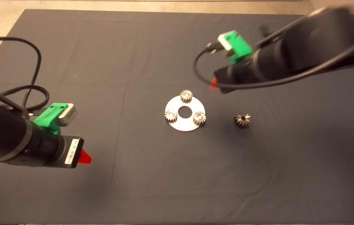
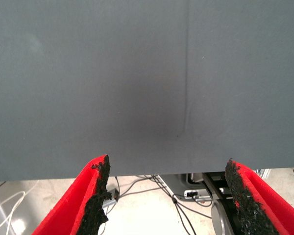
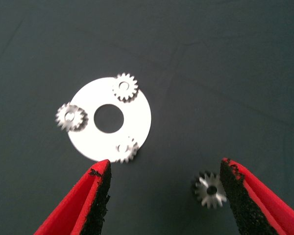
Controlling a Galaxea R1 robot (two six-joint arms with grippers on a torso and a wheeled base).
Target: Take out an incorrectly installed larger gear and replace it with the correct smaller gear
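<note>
Head view. Dark mat [image 1: 102,193] covering the surface. Near its middle, a flat silver ring plate [image 1: 180,123] with a round central hole. Three small straight-toothed gears sit on the plate: far gear [image 1: 186,96], left gear [image 1: 171,116], right gear [image 1: 199,117]. Which of the three is the smaller gear of the task cannot be told; they look alike. Larger gear [image 1: 242,120], dark with slanted teeth and a small central hole, lies on the mat to the right of the plate, apart from it and off the plate. Right gripper [image 1: 214,83] hangs over the mat beyond and to the right of the plate, only a red tip showing beneath the black arm. Left gripper [image 1: 85,157] sits over the mat at the lower left, well apart from the plate, one red tip showing. Black cables loop behind the left arm and in front of the right arm.

Left wrist view. Left gripper [image 2: 167,196], jaws spread wide with nothing between them. Bare mat [image 2: 147,88] ahead; past the mat's edge, floor with cables [image 2: 181,208].

Right wrist view. Right gripper [image 3: 165,191], jaws spread wide and holding nothing. Ring plate [image 3: 137,122] with its three small gears lies ahead of the fingers. Larger gear [image 3: 210,190] lies on the mat just beside one pad [image 3: 235,196]; whether they touch cannot be told.
</note>
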